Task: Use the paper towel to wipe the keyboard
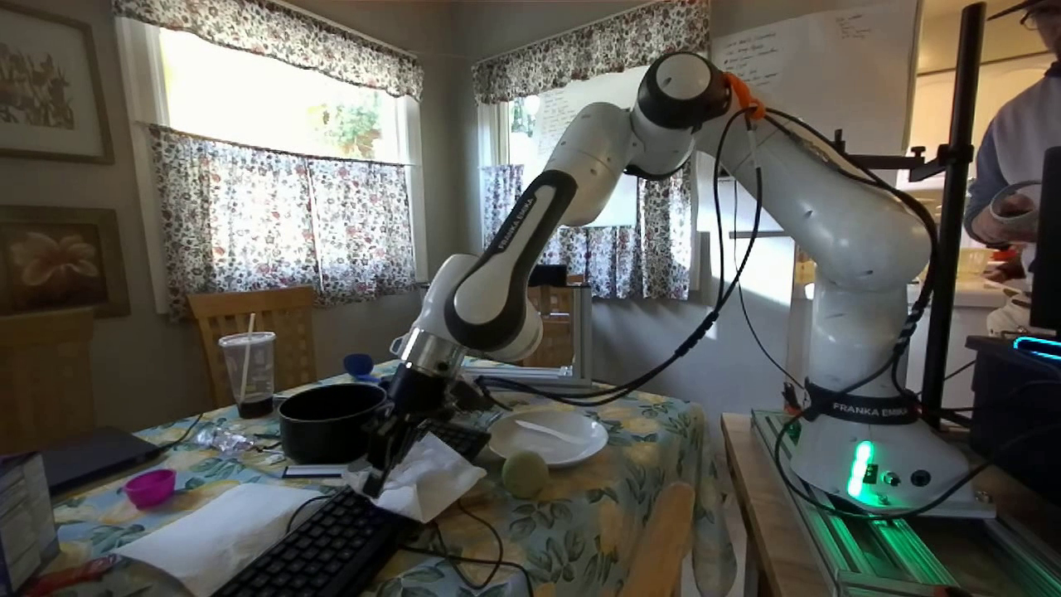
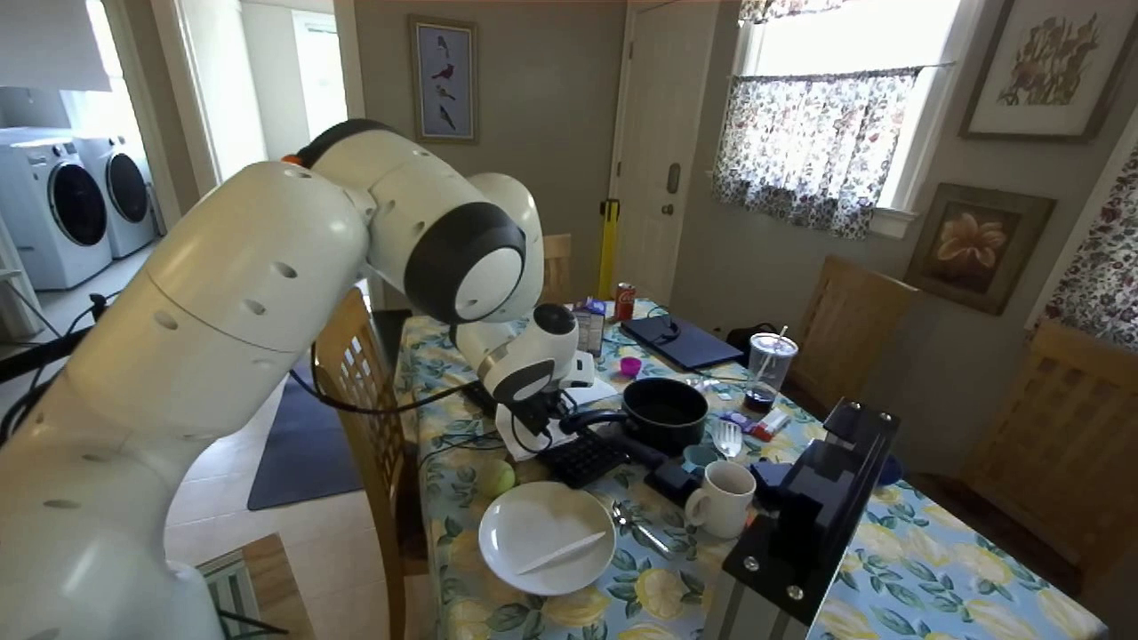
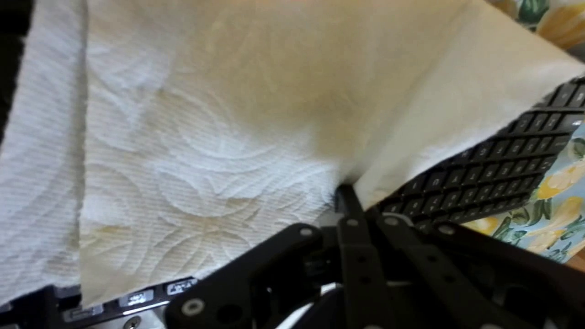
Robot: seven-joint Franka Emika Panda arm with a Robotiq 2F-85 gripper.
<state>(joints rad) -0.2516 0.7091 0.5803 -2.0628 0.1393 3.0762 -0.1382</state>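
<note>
The black keyboard (image 1: 319, 543) lies flat on the patterned tablecloth and also shows in an exterior view (image 2: 582, 460) and in the wrist view (image 3: 484, 171). The white crumpled paper towel (image 1: 439, 481) lies over the middle of the keyboard and covers part of its keys. It fills much of the wrist view (image 3: 196, 151) and is partly visible in an exterior view (image 2: 520, 433). My gripper (image 3: 354, 194) is shut on the paper towel, low over the keyboard, pointing down at a tilt (image 1: 373, 481). Its fingertips are partly hidden by the towel folds.
A black pan (image 1: 331, 423) stands close beside the gripper. A white plate (image 2: 547, 538) and a green ball (image 1: 525, 474) lie near the keyboard's end. A white mug (image 2: 722, 500), a plastic cup (image 2: 769, 369), a pink cup (image 1: 150, 487) and a metal frame (image 2: 813, 516) stand around.
</note>
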